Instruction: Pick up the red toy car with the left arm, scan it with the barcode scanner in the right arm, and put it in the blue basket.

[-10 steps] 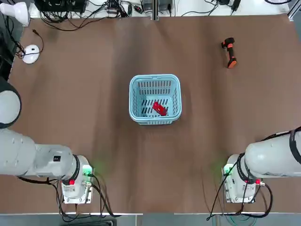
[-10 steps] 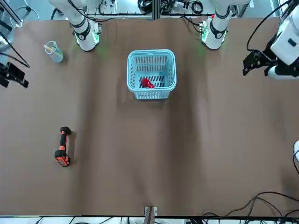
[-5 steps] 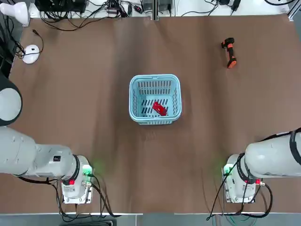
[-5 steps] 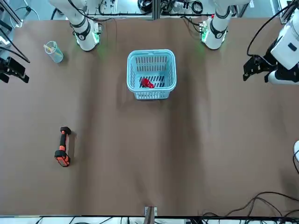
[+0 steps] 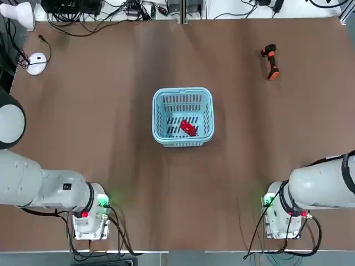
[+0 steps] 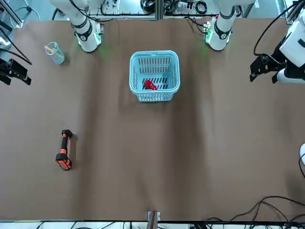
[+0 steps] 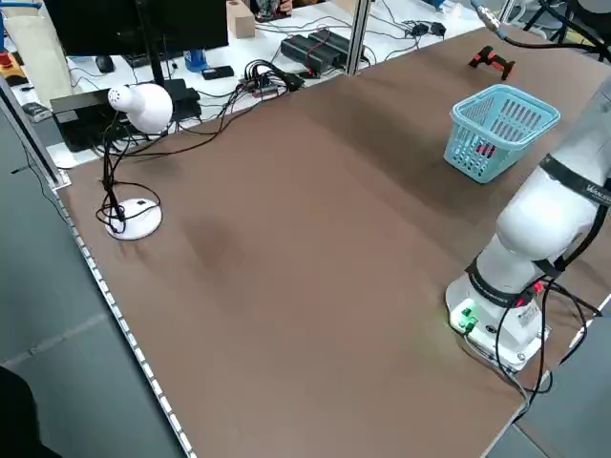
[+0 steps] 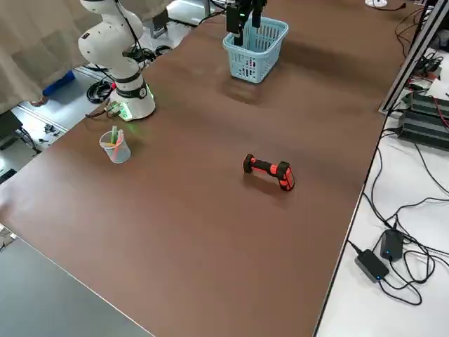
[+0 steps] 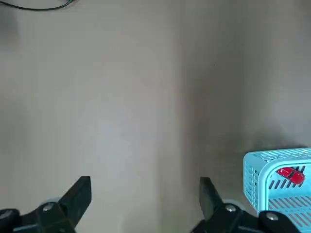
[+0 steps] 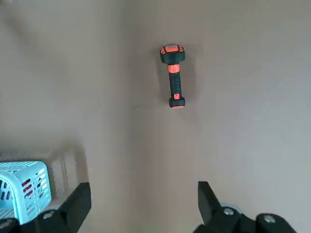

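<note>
Table (image 5: 222, 188) open around basket (image 5: 161, 136); both arms' fingers (image 9: 77, 199) apart.

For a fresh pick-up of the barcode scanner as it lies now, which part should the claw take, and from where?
I'd grip the scanner by its slim black handle, coming from above, with one finger on each long side. It lies flat on the table, and the narrow handle between two bulkier ends should suit the claw best.

We see even, fairly bright light, with soft shadows beside the scanner (image 10: 176, 80) and the basket (image 9: 279, 187). In both wrist views, a pale sheen washes the tabletop (image 9: 121, 111) between broad, blurry dark bands.
</note>
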